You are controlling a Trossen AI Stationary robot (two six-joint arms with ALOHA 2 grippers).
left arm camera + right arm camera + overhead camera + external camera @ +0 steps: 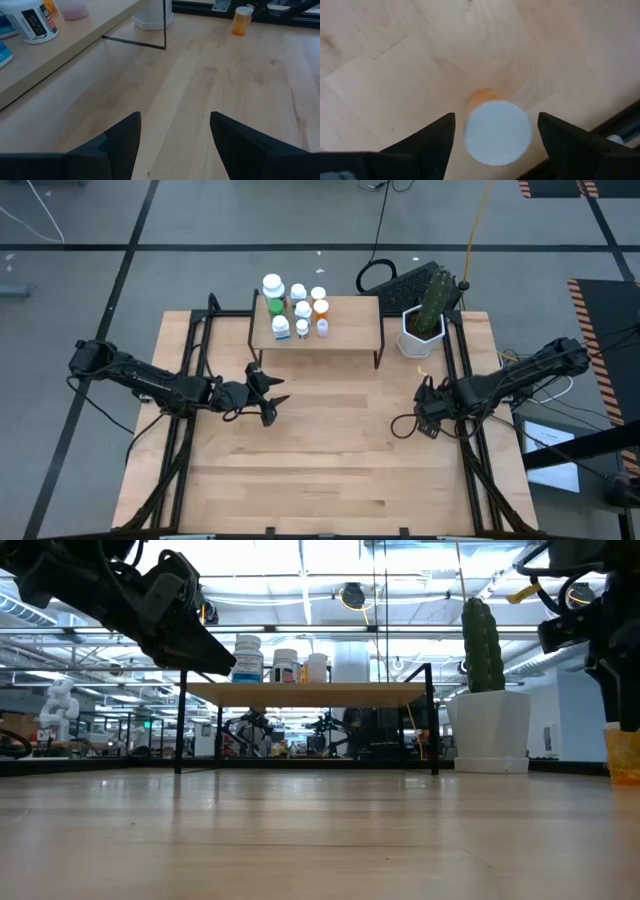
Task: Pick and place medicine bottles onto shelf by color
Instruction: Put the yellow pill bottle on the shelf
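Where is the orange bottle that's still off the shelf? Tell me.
The orange bottle stands upright on the table's right side, directly under the open right gripper; in the left wrist view it sits near the table's edge, beyond the shelf.

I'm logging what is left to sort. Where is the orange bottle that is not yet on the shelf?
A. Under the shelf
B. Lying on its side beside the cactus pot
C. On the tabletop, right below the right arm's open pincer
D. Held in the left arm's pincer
C: the right wrist view looks straight down on the orange bottle, its white cap up, standing on the table between the open fingers of the right pincer.
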